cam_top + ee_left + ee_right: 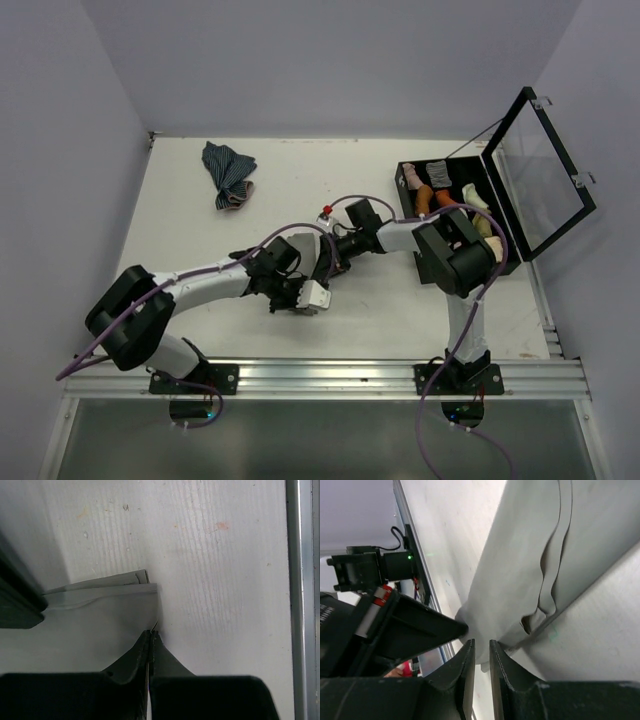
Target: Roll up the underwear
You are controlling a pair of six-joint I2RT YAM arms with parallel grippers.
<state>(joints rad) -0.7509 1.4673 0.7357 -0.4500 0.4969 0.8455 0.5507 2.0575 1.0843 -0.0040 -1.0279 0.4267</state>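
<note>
On the white table (pixel 225 580), the left gripper (pixel 151 635) is clamped shut at the edge of the flat pale-grey fabric underwear (pixel 95 625), which spreads toward ten o'clock. The right gripper (pixel 481 645), jaws narrowly parted, meets the same cloth running toward one o'clock; whether it grips is unclear.

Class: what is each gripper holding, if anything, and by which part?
The left gripper pinches the grey underwear by its edge, near a corner. The right gripper has jaws slightly apart at the fabric's edge; hold unclear.

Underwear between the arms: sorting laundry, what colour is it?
Underwear: plain light grey, clearest in right wrist view.
</note>
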